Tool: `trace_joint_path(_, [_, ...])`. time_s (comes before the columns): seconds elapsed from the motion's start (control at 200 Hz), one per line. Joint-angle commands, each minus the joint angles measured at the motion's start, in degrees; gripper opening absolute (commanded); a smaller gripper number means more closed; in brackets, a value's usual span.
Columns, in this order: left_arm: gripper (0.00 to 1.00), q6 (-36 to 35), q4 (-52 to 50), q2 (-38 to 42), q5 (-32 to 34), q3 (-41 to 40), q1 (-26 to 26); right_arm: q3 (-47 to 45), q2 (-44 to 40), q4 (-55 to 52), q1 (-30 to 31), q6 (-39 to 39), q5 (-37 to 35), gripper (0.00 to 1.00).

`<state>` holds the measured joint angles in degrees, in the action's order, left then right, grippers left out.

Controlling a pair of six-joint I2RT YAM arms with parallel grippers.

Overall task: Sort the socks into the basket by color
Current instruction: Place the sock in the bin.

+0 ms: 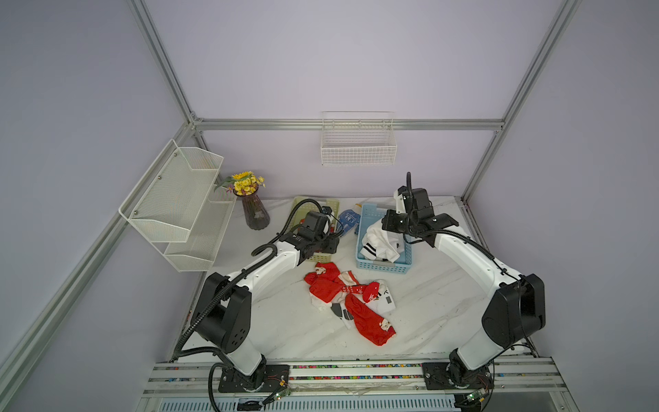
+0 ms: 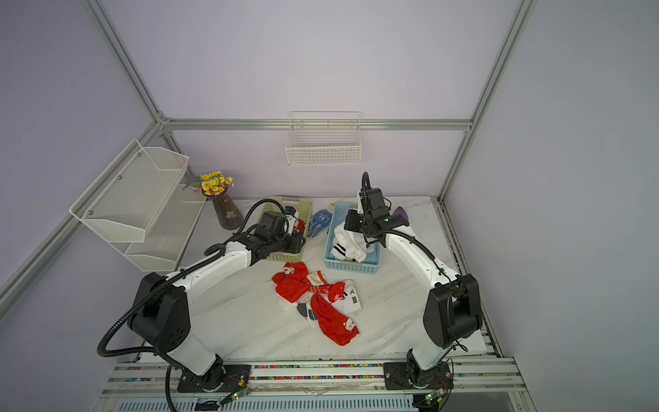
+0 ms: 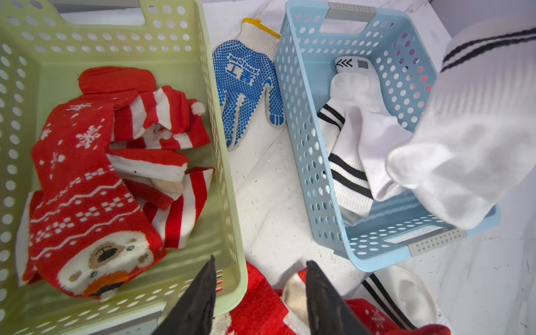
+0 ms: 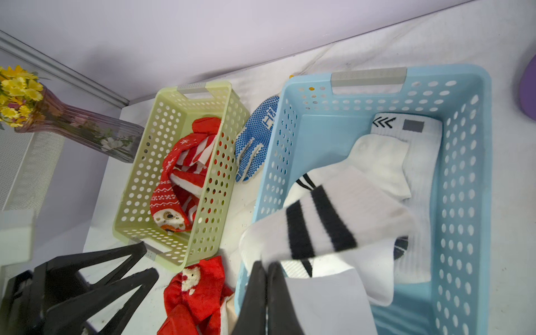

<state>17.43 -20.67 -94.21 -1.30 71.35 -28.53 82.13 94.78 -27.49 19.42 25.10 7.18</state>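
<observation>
– Socks [image 1: 328,290]: how are they shown?
– Some are left heaped on the marble table [image 1: 445,303]. Red socks [image 3: 87,179], striped white with snowflakes and a bear face, are piled in the green basket [image 3: 220,145]; white socks [image 3: 348,162] banded black are laid in the blue basket [image 3: 301,145].
– And the grippers?
– The right gripper [image 4: 265,264] is clenched on a white sock [image 3: 464,130] held above the blue basket; the left gripper [image 3: 261,261] is spread, nothing gripped.
</observation>
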Motion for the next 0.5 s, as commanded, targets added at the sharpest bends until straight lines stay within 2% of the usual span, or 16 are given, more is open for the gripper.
trace_joint_path(0.0, [0.49, 0.72, 1.27, -0.35, -0.55, -0.25, -0.21, -0.6, 1.79, 4.41, -1.7, -2.05, 1.73, 0.01])
trace_joint_path(0.495, [0.49, 0.56, 1.38, -2.27, -0.63, 0.8, -0.16, -1.95, 8.25, 11.03, -7.34, -4.42, 3.46, 0.0])
